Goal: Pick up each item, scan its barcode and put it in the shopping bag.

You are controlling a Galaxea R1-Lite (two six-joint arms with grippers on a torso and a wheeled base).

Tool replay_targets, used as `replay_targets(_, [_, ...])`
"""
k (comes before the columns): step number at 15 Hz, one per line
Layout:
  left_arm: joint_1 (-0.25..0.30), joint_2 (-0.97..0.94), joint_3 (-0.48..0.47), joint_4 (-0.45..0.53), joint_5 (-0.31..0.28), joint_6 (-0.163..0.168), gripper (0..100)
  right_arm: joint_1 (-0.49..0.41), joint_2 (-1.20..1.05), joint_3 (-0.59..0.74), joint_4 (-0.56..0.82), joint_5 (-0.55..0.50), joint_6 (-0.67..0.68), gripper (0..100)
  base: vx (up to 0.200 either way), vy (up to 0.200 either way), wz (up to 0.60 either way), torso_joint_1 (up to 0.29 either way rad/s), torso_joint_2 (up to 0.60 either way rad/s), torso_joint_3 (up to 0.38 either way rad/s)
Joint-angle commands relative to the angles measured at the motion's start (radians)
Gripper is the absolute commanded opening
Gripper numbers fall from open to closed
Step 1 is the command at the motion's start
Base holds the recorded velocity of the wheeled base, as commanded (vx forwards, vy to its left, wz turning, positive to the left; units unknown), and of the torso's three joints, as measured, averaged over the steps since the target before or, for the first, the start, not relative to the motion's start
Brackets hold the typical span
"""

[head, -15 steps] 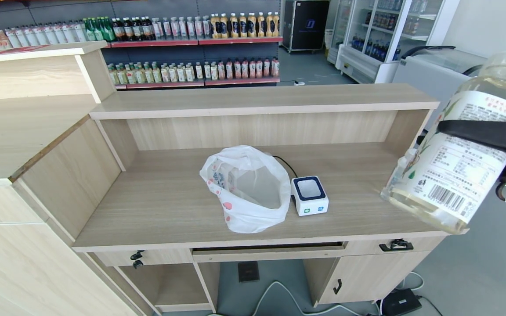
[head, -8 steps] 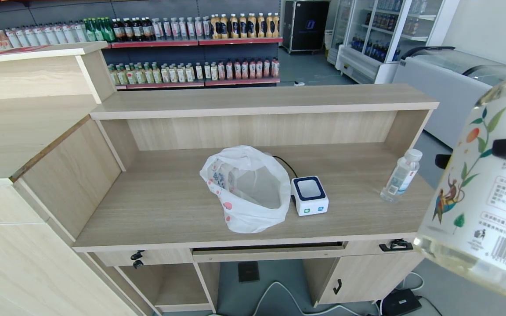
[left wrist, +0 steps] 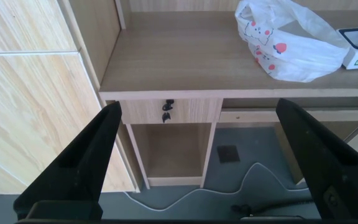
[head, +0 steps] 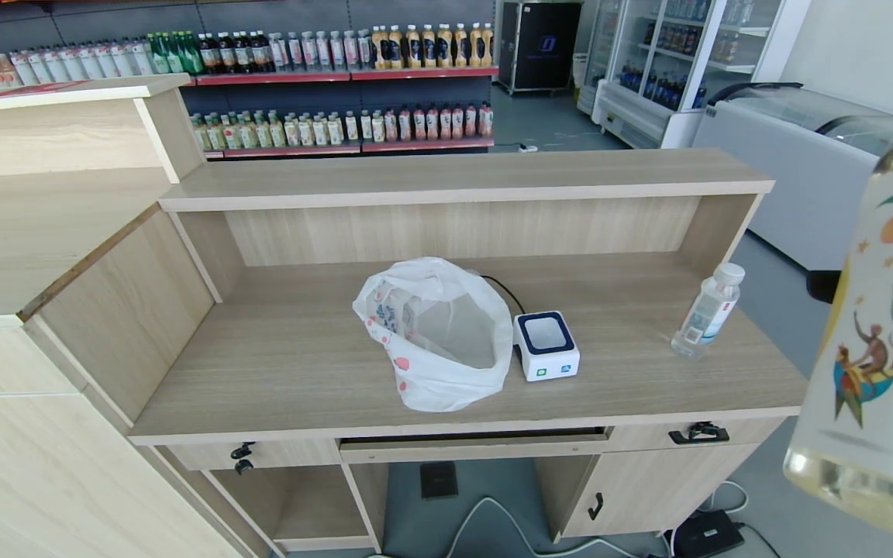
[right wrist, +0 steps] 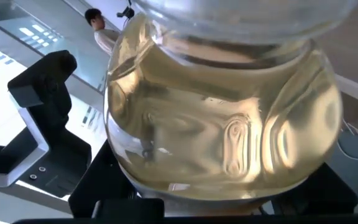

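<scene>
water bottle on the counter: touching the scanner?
Apart. The head view shows a broad strip of bare counter between the water bottle and the scanner.

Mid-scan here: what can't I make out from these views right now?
- Large bottle: the head view's right edge cuts it off, and no barcode shows on the part in frame.
- Shopping bag: in the head view its crumpled walls hide most of the inside, so its contents are unclear.
- Small bottle: in the head view the label is too small to find a barcode.
</scene>
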State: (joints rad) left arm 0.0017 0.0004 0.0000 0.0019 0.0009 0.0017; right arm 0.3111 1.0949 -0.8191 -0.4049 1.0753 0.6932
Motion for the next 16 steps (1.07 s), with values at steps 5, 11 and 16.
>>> replay_targets(5, [0.000, 0.000, 0.000, 0.000, -0.001, 0.000, 100, -0.006, 0.042, -0.035, 0.000, -0.002, 0.000, 0, 0.000, 0.000, 0.00, 0.000, 0.00, 0.000])
replay_targets(11, [0.000, 0.000, 0.000, 0.000, -0.001, 0.000, 100, -0.017, 0.031, -0.005, 0.000, -0.002, -0.006, 0, 0.000, 0.000, 0.00, 0.000, 0.00, 0.000])
replay_targets(16, [0.000, 0.000, 0.000, 0.000, -0.001, 0.000, 100, -0.018, 0.030, 0.000, 0.000, -0.002, -0.006, 0, 0.000, 0.000, 0.00, 0.000, 0.00, 0.000])
